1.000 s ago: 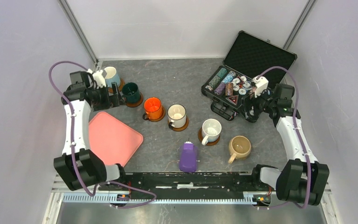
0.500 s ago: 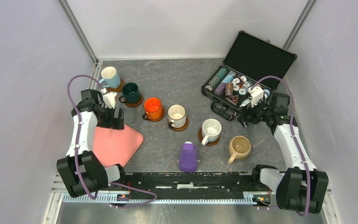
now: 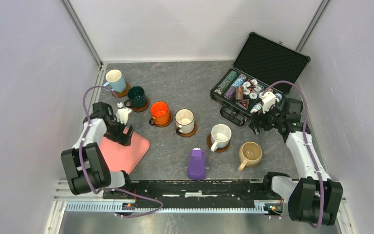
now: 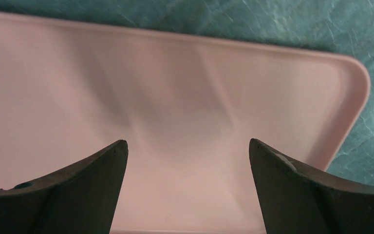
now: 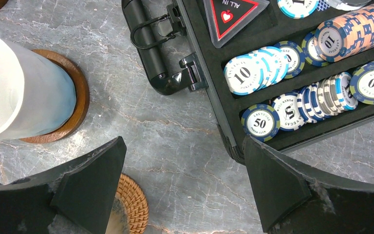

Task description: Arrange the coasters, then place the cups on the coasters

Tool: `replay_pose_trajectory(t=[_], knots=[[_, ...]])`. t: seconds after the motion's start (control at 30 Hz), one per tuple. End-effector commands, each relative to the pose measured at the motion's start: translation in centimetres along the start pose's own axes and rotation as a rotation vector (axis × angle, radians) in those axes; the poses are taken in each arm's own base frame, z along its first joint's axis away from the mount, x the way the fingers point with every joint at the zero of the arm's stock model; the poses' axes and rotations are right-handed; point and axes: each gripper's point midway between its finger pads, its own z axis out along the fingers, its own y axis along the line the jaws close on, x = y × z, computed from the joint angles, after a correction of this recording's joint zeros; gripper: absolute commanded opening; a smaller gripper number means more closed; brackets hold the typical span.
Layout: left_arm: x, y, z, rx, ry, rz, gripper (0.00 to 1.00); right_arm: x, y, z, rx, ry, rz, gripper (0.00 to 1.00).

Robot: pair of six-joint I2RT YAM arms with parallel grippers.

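Note:
Six cups stand in a diagonal row: light blue (image 3: 115, 79), dark green (image 3: 137, 96), orange (image 3: 159, 112), cream (image 3: 184, 120), white (image 3: 220, 135) and beige (image 3: 250, 153). Dark wood coasters show under the first five, such as the one (image 5: 75, 97) under the white cup (image 5: 9, 92). A woven coaster (image 5: 131, 202) shows beside the right gripper's left finger, under the beige cup. My left gripper (image 3: 125, 134) (image 4: 187, 161) hangs open over the pink tray (image 4: 175, 97), holding nothing. My right gripper (image 3: 254, 125) (image 5: 185, 185) is open over bare table between the white cup and the chip case.
An open black case of poker chips (image 3: 246, 90) (image 5: 297, 73) lies at the back right, its latch and handle close to my right fingers. A purple oblong device (image 3: 196, 164) lies near the front edge. The pink tray (image 3: 119, 153) fills the front left.
My left arm has drawn back from beside the light blue and dark green cups to above the pink tray. My right gripper has shifted slightly down. Both stayed open.

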Motion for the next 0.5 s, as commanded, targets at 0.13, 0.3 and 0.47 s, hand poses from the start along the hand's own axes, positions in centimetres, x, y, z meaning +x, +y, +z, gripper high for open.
replay_pose_trajectory(t=[0.13, 0.3, 0.47], knots=[[0.7, -3.0, 1.1, -0.001, -0.055, 0.096, 1.0, -0.3, -0.3, 0.0, 0.016, -0.018, -0.02, 0.98], [-0.5, -4.3, 2.7, 0.029, -0.038, 0.123, 1.0, -0.3, -0.4, -0.1, 0.027, -0.016, -0.026, 0.98], [-2.5, -4.6, 3.5, 0.04, -0.035, 0.189, 0.99, -0.2, -0.5, -0.1, 0.03, -0.009, -0.026, 0.98]])
